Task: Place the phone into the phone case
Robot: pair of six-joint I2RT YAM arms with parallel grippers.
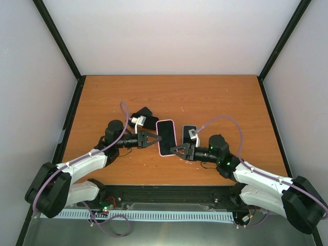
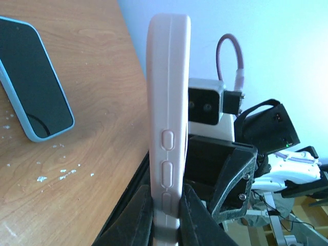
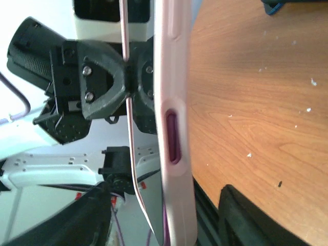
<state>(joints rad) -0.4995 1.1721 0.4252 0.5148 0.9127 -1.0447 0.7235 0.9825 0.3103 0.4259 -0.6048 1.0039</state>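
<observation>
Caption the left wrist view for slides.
Edge-on pink case clamped in the left gripper; blue-rimmed phone flat on the table.

Layout at table centre
Case point(image 1: 166, 137) sits between left gripper point(image 1: 155, 139) and right gripper point(image 1: 179, 150), its left edge in the left jaws; phone point(image 1: 187, 129) lies on table point(image 1: 215, 97), just right of case.

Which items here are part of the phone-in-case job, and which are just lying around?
In the job: pink phone case, a dark phone apparently seated in it; left gripper clamped on the case; right gripper open beside it.
Lying about: blue-edged phone, lying flat; black object beyond the left gripper.
</observation>
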